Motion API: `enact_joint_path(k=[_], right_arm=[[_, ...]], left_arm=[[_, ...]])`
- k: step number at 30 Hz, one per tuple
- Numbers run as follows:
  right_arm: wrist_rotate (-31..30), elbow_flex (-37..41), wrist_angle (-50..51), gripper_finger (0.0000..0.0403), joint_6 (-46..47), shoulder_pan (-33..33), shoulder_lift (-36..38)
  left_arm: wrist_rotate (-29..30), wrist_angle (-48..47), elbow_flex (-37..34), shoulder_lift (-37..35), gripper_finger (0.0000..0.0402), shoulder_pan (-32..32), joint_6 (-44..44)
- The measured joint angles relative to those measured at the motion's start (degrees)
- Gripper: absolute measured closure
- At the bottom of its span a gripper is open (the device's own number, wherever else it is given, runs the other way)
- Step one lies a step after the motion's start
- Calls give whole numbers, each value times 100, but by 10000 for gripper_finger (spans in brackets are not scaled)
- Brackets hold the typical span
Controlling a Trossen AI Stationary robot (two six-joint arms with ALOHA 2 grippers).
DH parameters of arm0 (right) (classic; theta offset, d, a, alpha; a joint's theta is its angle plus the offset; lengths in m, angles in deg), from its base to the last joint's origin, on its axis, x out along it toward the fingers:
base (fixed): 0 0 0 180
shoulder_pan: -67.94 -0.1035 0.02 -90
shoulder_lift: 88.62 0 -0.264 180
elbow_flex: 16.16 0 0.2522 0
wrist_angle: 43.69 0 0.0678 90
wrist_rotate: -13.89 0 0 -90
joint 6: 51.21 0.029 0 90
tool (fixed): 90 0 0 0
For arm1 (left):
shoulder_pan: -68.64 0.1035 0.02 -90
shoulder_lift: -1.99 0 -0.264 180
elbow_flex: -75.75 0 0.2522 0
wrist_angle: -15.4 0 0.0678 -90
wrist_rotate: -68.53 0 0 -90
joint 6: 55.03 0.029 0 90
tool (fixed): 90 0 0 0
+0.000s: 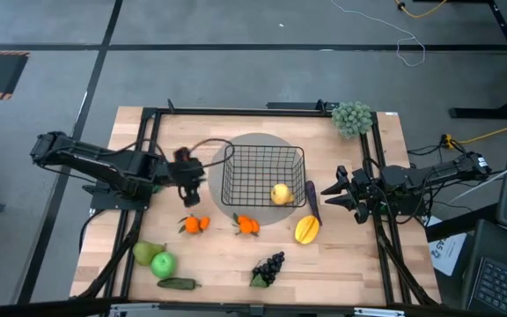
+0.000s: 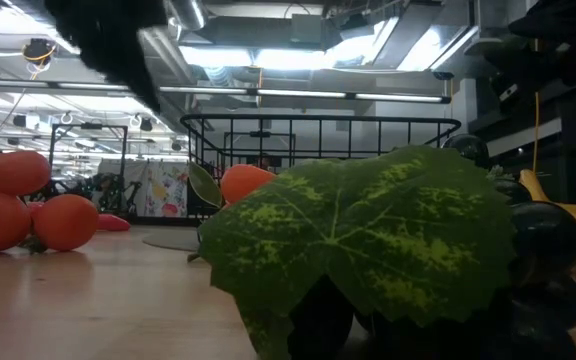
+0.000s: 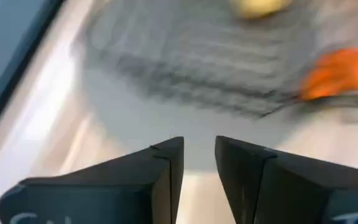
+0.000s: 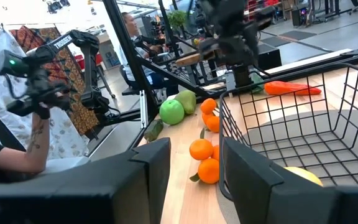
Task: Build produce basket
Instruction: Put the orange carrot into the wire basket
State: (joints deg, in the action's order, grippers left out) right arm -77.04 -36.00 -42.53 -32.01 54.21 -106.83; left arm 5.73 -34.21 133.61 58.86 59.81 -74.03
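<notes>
The black wire basket [image 1: 264,176] stands on a grey round disc, with one yellow fruit [image 1: 280,194] inside. My left gripper [image 1: 192,185] hovers just left of the basket, empty, its fingers a narrow gap apart [image 3: 199,168]. An orange carrot [image 4: 291,88] shows beyond the basket's left rim, below that gripper. My right gripper [image 1: 334,194] is open and empty at the basket's right, beside the purple eggplant [image 1: 312,201]. On the table lie oranges [image 1: 194,224], more oranges [image 1: 246,225], a yellow fruit [image 1: 306,229], grapes [image 1: 269,269], a pear [image 1: 145,254], a green apple [image 1: 163,264] and a cucumber [image 1: 177,283].
A pale grey-green bushy cluster [image 1: 352,117] sits at the table's far right corner. Black frame rails [image 1: 385,220] run along the table's left and right sides. In the low view the grapes' leaf [image 2: 368,250] fills the foreground. A person's arm [image 4: 17,155] shows beyond the table.
</notes>
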Motion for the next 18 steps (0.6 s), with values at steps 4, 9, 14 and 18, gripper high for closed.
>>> enact_joint_path(k=[4,9,14,18], right_arm=[[-2,0,0,263,2,0,-1],[-2,0,0,263,2,0,2],[-2,-2,0,263,4,0,-1],[-2,-3,0,263,4,-2,-1]], left_arm=[[883,-760,0,32,321,18,-2130],[1234,-1259,0,84,321,220,-2966],[1253,-1580,-53,165,321,507,-3360],[1247,-1607,-371,313,321,808,-3452]])
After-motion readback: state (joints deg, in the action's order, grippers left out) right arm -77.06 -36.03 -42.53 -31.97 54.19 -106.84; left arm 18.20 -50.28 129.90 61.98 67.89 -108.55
